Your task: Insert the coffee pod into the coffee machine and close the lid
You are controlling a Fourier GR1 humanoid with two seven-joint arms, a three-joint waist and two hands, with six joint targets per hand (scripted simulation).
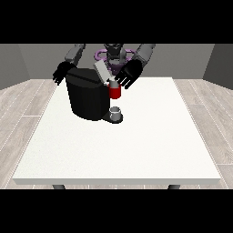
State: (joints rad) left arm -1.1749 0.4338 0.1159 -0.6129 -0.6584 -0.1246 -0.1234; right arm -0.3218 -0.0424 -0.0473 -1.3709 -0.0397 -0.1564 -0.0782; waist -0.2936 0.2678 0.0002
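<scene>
- Black coffee machine (87, 99) on the white tabletop (136, 145), grey lid (102, 72) tilted up and open, just left of the hand at the view's right (127, 75).
- That hand: fingers spread and straight, holding nothing. The coffee pod itself can't be made out; a red part (115, 92) sits just below the hand, at the machine's front.
- Small grey cup (116, 112) on the drip base, further below the hand.
- Risk: sweeping for the lid, the hand could clip its edge and shove the machine.
- Risk: lid may jam if the pod isn't seated.
- Hand at the view's left (61, 73) behind the machine, fingers unclear.
</scene>
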